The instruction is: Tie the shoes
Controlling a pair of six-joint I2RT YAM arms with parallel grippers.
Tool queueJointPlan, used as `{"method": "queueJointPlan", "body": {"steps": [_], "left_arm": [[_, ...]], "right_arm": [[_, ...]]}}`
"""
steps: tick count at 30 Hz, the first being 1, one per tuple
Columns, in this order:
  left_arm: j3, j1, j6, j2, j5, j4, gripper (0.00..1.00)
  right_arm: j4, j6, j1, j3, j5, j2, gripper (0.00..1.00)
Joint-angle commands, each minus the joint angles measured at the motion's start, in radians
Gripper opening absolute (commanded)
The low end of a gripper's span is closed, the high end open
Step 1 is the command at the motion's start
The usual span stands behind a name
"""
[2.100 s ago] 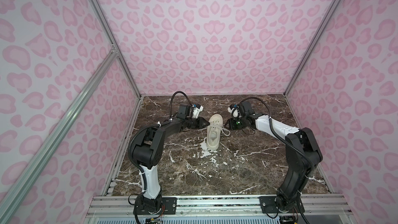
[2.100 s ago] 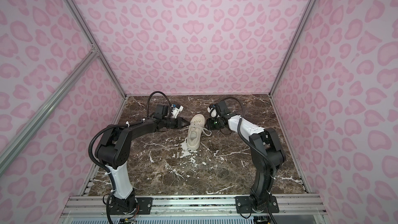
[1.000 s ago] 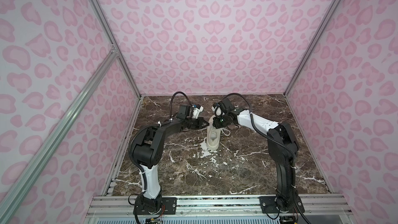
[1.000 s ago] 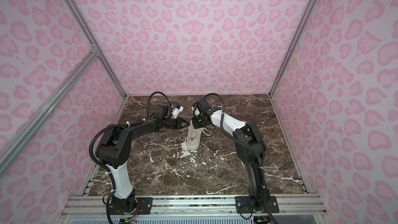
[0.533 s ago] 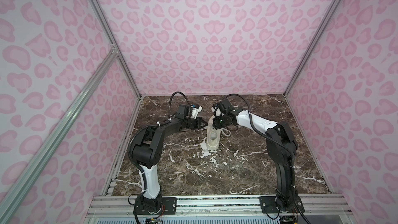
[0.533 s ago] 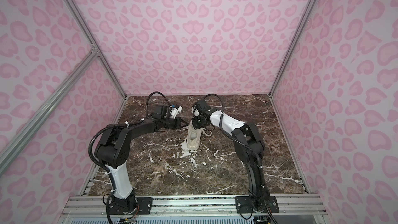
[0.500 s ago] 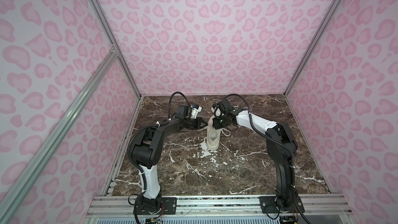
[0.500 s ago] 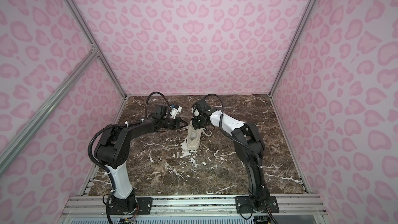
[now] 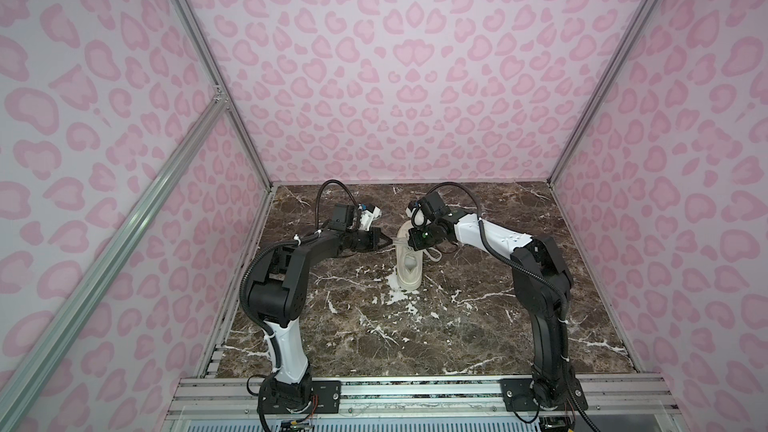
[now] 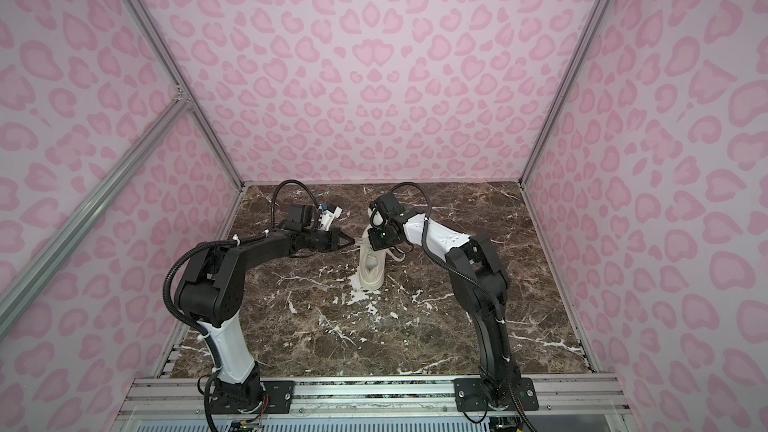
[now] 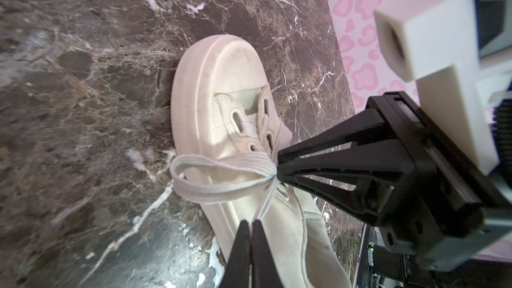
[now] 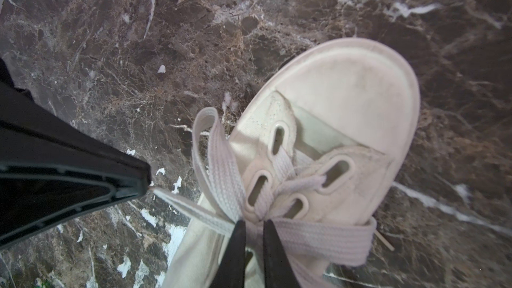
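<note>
A cream sneaker [image 9: 409, 270] [image 10: 371, 270] stands mid-table in both top views, toe toward the back wall. My left gripper [image 9: 390, 241] [image 10: 352, 241] reaches in from the shoe's left side and is shut [image 11: 251, 221] on a thin lace strand [image 11: 266, 203]. That strand runs taut from its tips [image 12: 148, 182] across to the eyelets [image 12: 188, 206]. My right gripper [image 12: 253, 224] is above the shoe's tongue, its jaws pinched on the lace crossing [image 11: 278, 166]. A flat lace loop [image 11: 219, 189] [image 12: 216, 162] hangs over the shoe's side.
The brown marble tabletop [image 9: 415, 326] is boxed in by pink patterned walls on three sides, with an aluminium rail [image 9: 415, 388] across the front. A slack lace end [image 9: 434, 257] lies to the right of the shoe. A white block [image 11: 443, 51] sits on the right wrist.
The right arm has swung in from the shoe's right side to over its laces and its jaws have closed a little further. The left gripper has closed further and moved a little left, away from the shoe.
</note>
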Motion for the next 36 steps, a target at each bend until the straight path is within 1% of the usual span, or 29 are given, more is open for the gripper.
{"method": "queueJointPlan", "body": {"steps": [1, 23, 30, 36], "left_arm": [[-0.002, 0.008, 0.019, -0.019, -0.012, -0.004, 0.03], [-0.048, 0.073, 0.057, -0.050, -0.023, -0.034, 0.03], [-0.057, 0.077, 0.052, -0.046, -0.022, -0.025, 0.03], [-0.078, 0.085, 0.020, -0.059, -0.010, 0.025, 0.03]], "right_arm": [[-0.065, -0.004, -0.002, -0.004, 0.056, 0.015, 0.15], [-0.074, -0.012, -0.006, -0.014, 0.061, 0.013, 0.14], [-0.074, -0.010, -0.008, -0.017, 0.061, 0.010, 0.14], [-0.071, -0.013, -0.010, -0.023, 0.059, 0.009, 0.14]]}}
